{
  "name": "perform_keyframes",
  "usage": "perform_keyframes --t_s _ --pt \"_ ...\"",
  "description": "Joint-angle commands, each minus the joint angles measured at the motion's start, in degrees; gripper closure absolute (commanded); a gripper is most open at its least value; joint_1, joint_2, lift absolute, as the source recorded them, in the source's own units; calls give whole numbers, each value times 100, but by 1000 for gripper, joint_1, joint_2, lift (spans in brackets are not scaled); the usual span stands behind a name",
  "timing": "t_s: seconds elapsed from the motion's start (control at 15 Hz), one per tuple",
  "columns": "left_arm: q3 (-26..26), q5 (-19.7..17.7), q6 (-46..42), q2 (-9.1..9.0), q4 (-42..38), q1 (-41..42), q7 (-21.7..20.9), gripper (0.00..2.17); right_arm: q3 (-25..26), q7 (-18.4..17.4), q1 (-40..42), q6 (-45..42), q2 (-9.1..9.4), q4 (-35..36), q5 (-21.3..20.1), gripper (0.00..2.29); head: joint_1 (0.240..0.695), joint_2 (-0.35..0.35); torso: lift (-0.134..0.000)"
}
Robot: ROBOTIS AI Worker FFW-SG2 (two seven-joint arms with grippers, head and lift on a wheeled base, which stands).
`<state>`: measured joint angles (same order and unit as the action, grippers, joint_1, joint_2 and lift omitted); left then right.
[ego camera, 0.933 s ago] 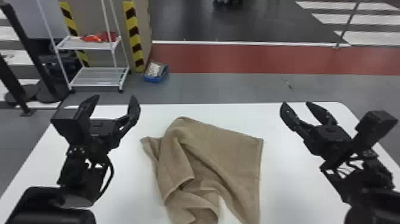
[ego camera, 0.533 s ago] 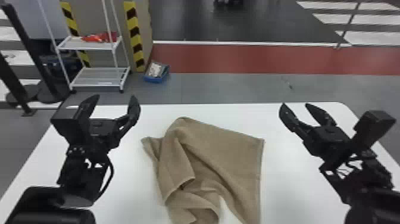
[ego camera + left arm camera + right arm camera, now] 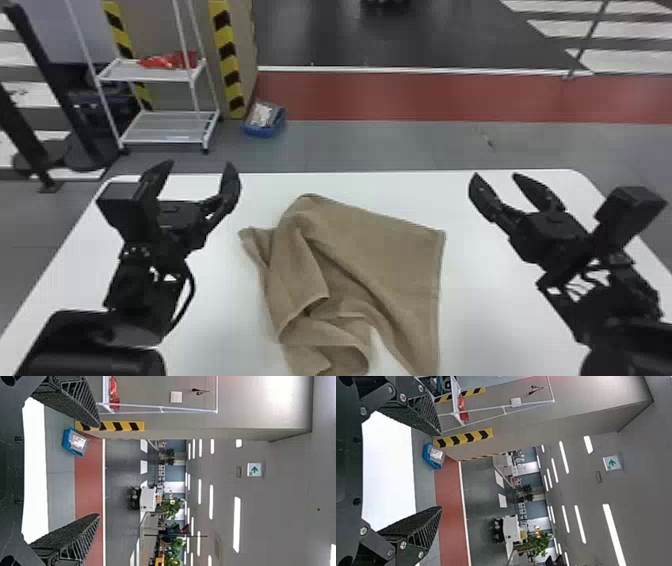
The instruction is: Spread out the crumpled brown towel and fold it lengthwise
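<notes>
Head view: the left gripper [image 3: 196, 165] is positioned above the left part of the white table [image 3: 505, 310], its two fingers spread wide with a gap between them. The right gripper [image 3: 496, 176] is above the right part, fingers likewise spread and the gap unoccupied. The brown towel [image 3: 385, 245] lies on the table between the two arms, apart from both grippers; its right portion is fairly flat, while its left and near portions are bunched into overlapping folds. Beyond the table's far edge, at left, are a white wire rack [image 3: 165, 134] with a red item [image 3: 172, 60] on its upper shelf, black posts [image 3: 55, 80] left of it, and yellow-black striped strips [image 3: 227, 55]. A blue bin [image 3: 265, 131] with pale contents sits on the grey floor just right of the strips. A red floor band [image 3: 425, 95] runs farther back. Left wrist view: a wall sign [image 3: 254, 470] carries a green arrow symbol.
</notes>
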<state>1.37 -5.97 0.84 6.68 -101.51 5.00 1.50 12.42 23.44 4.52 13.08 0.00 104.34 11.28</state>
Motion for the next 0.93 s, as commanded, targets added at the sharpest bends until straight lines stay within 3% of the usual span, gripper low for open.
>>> perform_keyframes --t_s 0.0,0.33,0.53,0.73,0.87 --pt "4 8 -17 0 87 -8 17 87 -3 2 58 -11 5 -2 6 259 648 -11 -124" --pt "-40 17 -123 9 96 203 -9 83 67 117 621 639 5 517 -29 286 680 -6 -124" --pt "-93 17 -176 44 34 432 -18 83 208 143 1139 2450 5 1317 -3 286 695 -2 -124" --pt "-172 -10 -334 158 175 581 -45 80 436 662 1667 3364 5 1958 322 289 695 17 -124" --pt "-251 -53 -545 158 245 669 -53 80 428 811 1922 3575 5 2319 340 289 695 38 -124"
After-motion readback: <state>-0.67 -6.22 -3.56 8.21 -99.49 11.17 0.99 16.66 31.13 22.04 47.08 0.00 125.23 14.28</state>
